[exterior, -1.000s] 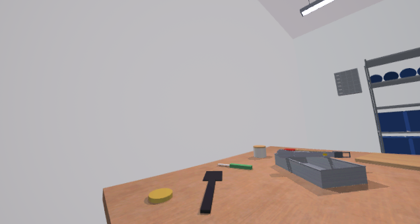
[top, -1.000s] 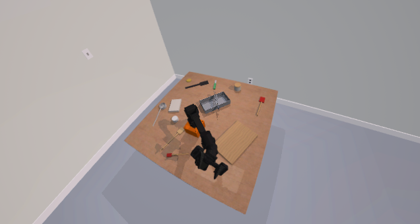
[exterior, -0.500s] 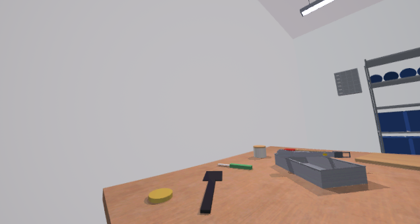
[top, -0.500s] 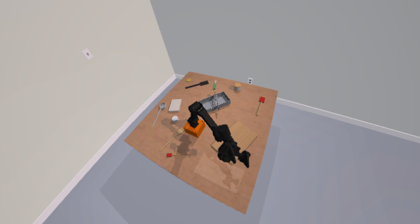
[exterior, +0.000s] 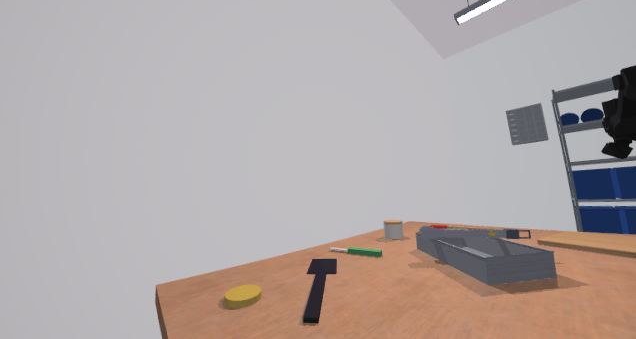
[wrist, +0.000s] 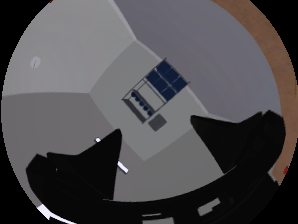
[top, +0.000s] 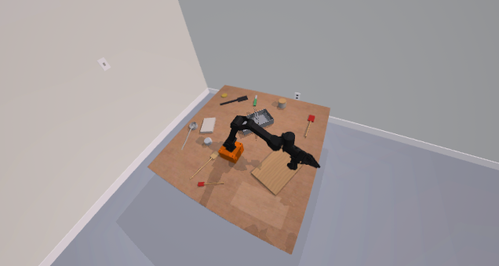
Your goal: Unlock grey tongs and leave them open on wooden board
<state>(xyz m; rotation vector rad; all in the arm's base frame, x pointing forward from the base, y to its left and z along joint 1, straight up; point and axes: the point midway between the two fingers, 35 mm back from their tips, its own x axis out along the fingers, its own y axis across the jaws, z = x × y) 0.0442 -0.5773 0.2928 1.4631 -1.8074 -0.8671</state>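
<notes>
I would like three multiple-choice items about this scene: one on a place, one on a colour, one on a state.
1. Where do the tongs lie?
A) on the wooden board
B) across the roasting tin
C) on the floor

2. Which colour is the arm's base?
A) orange
B) green
C) white

3. How is the gripper?
A) shut on the tongs
B) shut, empty
C) open, empty

1 B: the tongs span the tin's rims.
2 A: the base shows orange from the top.
3 C: the gripper's fingers stand wide apart with nothing between them.
</notes>
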